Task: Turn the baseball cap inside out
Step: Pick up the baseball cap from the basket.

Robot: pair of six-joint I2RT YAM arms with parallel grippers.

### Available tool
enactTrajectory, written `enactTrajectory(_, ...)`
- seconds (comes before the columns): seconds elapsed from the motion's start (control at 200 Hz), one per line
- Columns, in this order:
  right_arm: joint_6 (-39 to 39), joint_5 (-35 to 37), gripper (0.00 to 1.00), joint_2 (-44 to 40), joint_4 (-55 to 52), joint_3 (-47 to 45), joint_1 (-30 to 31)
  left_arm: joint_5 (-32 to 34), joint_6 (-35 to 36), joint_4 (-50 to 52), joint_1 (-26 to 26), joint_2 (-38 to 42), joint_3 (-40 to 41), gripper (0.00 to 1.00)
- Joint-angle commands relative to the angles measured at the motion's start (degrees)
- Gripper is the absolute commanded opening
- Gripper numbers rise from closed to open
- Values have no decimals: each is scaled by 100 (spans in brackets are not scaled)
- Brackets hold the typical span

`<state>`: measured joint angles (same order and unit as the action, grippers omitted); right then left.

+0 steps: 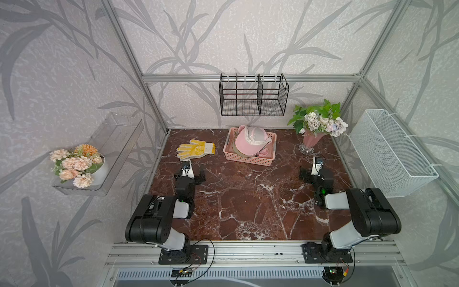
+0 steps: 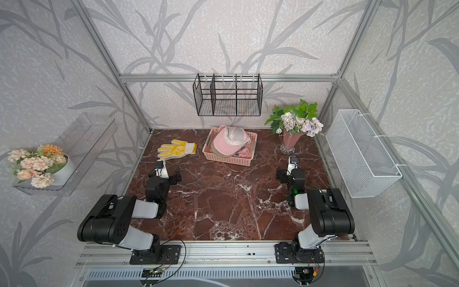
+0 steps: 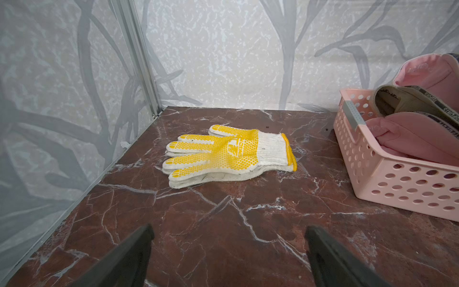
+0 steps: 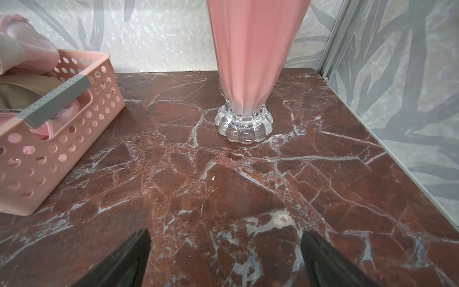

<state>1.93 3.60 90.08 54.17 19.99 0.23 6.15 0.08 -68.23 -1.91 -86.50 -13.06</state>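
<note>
Baseball cap (image 1: 249, 144) sits in the pink basket (image 1: 248, 161) at the back middle of the table (image 1: 248, 211) in both top views. It is well ahead of both tools and between their lines: left tool (image 1: 193, 172) is nearer and to its left, right tool (image 1: 310, 171) nearer and to its right, neither touching it. Pink brim faces the robot, grey-white crown the back wall, so its long axis runs front to back, tilted slightly.

Left wrist now: left tool (image 3: 229, 234) stands wide, nothing between its jaws. Gloves (image 3: 231, 154) lie flat straight ahead, and the basket's end shows a khaki cap (image 3: 407, 102) among pink folds; which fold is the task's cap, I cannot tell.

Right wrist: right tool (image 4: 226, 238) is also wide and holding nothing. The vase (image 4: 248, 62) stands ahead, with the basket beside it and pink fabric over its rim.
</note>
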Motion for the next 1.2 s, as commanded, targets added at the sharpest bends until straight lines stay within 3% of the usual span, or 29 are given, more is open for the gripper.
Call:
enactTrajectory(0.0, 9, 62, 99, 44, 164, 119, 21, 52, 75, -177, 15, -60, -98, 100)
enactTrajectory(0.835, 57, 238, 99, 15, 479, -69, 30, -9, 105, -220, 25, 8, -73, 100)
enactTrajectory(1.01, -31, 532, 99, -316, 1127, -525, 182, 242, -86, 1456, -1, 902, -505, 100)
enactTrajectory(1.125, -412, 1143, 99, -843, 672, -490, 627, 489, -631, 2441, -67, 1281, -895, 100)
enactTrajectory(1.195, -569, 1458, 99, -1249, 10, -313, 891, 273, -857, 2698, -143, 1430, -1046, 100)
